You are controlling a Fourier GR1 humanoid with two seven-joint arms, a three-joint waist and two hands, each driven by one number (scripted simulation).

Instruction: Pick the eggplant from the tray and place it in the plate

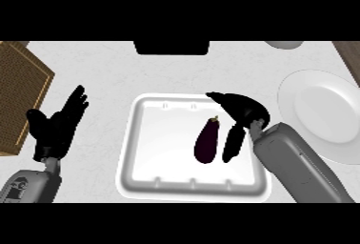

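Purple eggplant (207, 141) lies inside the white tray (144, 157), right of centre, stem end pointing to the far side, long axis roughly along the tray's length.

Head view, the only one I have. My right hand (241, 114) is over the tray's right side, just beside the eggplant. Fingers look spread and hooked downward, one dark finger (231, 143) running alongside the eggplant's right flank. I see nothing enclosed; the hand has no hold yet. Whether that finger touches the skin I cannot tell.

Left hand (57, 125) rests by the tray's left, fingers straight and up, empty, next to a wooden board (21, 90).

Plate (323, 112) sits to the tray's right, near my right forearm.

Judgement: step in hand is the reach and pre-grasp. Next move calls for shifting the hand left over the eggplant, closing round its middle, then lifting and carrying right to the plate.
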